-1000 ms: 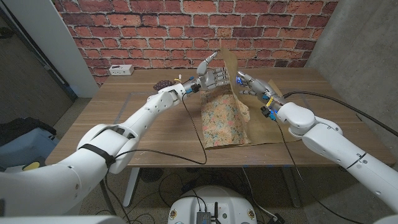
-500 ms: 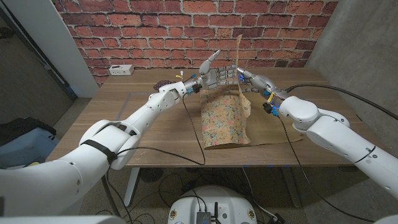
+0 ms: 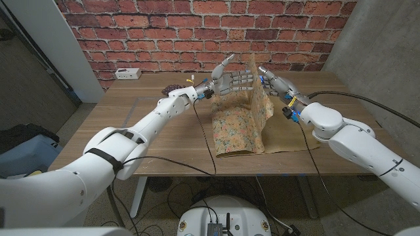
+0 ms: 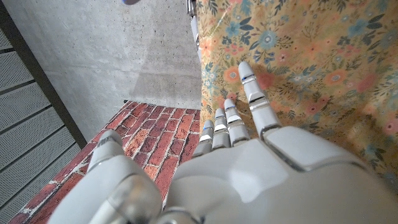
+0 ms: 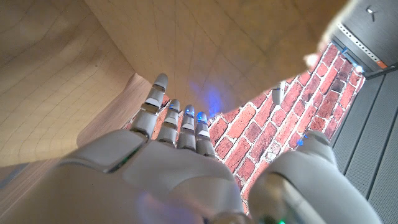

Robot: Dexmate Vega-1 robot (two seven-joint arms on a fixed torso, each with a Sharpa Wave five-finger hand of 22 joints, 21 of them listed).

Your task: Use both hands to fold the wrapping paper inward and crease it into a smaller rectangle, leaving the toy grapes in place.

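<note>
The wrapping paper (image 3: 241, 124) lies on the table (image 3: 131, 131) between the two arms, its floral side up on the flat part and its right flap standing nearly upright at the far end, plain brown back turned to the right hand (image 3: 272, 80). Both hands hold nothing: the left hand (image 3: 226, 82) is spread against the flap's floral face, the right hand's fingers are extended beside its brown back. The sheet looks light, thin and floppy, likely to buckle or spring back, so it is best guided by its free upper edge with flat fingers; the toy grapes (image 3: 172, 87) sit well clear behind the left wrist.
</note>
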